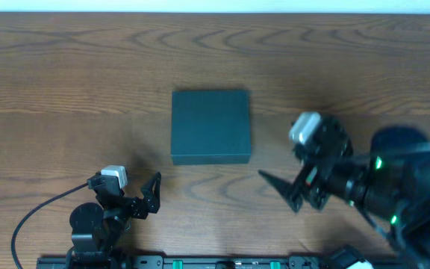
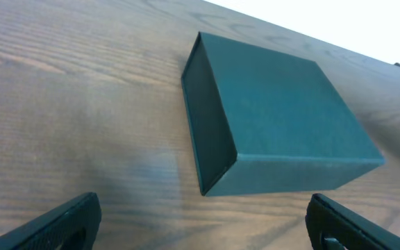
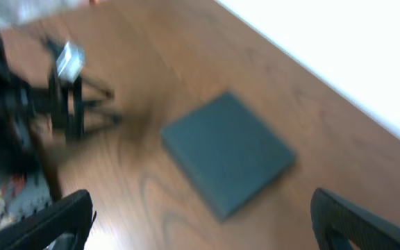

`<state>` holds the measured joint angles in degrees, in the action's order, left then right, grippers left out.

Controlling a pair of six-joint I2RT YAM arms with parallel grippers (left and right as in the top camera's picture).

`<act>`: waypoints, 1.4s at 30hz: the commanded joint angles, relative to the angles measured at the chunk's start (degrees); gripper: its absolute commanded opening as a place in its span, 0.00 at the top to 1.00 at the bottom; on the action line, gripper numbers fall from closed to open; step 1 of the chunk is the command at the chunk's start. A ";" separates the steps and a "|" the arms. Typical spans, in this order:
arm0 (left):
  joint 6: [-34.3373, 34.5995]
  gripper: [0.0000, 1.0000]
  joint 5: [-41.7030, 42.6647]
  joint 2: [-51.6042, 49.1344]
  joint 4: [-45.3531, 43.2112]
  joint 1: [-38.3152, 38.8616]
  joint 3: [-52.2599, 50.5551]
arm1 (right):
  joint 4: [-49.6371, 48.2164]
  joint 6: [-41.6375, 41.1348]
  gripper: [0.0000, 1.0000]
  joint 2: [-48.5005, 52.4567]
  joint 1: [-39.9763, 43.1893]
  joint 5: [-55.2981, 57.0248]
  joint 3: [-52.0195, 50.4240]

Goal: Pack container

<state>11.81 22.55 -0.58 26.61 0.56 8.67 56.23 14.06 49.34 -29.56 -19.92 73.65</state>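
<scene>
Item: container (image 1: 210, 127), one dark-teal square box, lid shut, flat on the tabletop (image 1: 66, 82) at centre of the overhead frame, touched by nothing. Handling, as I judge: light, stiff cardboard, matte, not slippery, walls apt to dent; lift by the lid's free edge, which side I cannot tell. My left pincer (image 2: 207, 239), lower left overhead, and right pincer (image 3: 200, 232), lower right, gape wide, empty.

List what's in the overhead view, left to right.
left hand, open → container, lid shut, flat on the table → right hand, open
</scene>
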 commanded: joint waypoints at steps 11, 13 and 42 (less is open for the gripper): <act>0.02 0.05 0.85 0.37 0.39 0.22 -1.01 | -14.67 0.35 0.01 -34.23 -0.46 -1.25 -48.15; 0.00 0.05 0.85 0.37 0.39 0.22 -1.01 | -15.85 0.33 0.01 -37.00 -0.46 -2.23 -51.80; 0.02 0.05 0.85 0.37 0.39 0.22 -1.01 | -18.10 0.13 0.01 -49.05 1.09 -4.94 -64.02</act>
<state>11.81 22.55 -0.58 26.57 0.56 8.69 38.28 14.11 0.84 -29.26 -24.05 9.93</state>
